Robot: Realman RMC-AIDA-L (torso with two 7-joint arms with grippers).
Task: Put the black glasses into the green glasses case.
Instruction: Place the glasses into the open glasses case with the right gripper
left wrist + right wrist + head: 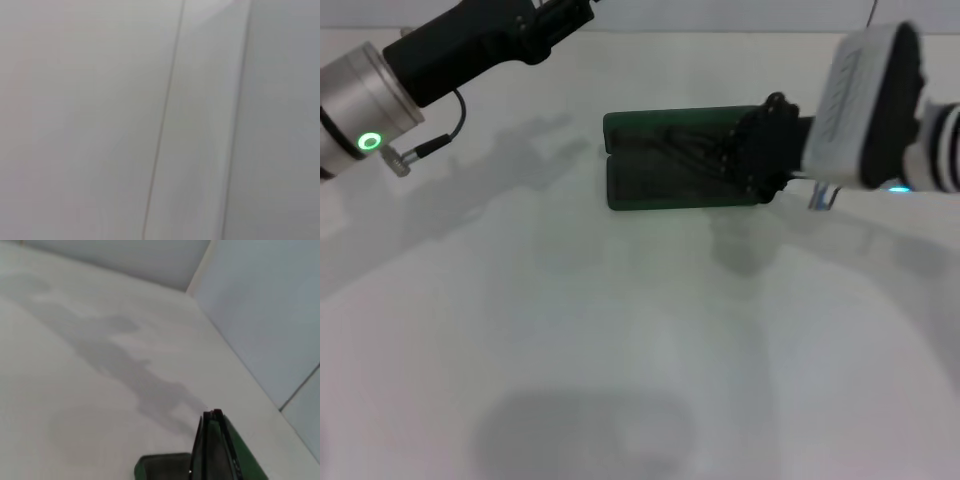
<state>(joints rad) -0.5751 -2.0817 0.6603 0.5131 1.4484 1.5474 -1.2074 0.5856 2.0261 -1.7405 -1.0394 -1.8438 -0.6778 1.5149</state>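
The right gripper (pixel 760 150) reaches in from the right, low over the open green glasses case (pixel 665 160) at the table's (pixel 620 350) far centre; its fingers are nearly closed. No glasses can be made out inside. The left arm (pixel 470 45) hangs raised, far left.

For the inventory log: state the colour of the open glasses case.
Dark green glasses case, clearest in the head view.

Head view: high, looking forward and down over the white table (pixel 620 340), taking in both arms and the green glasses case (pixel 660 185) at mid distance. Left wrist view: faces only a pale wall panel (pixel 100 120), close up. Right wrist view: low, near the table (pixel 75 390), facing the wall corner. Shared by head and right wrist views: the case (pixel 165 467) and tabletop.
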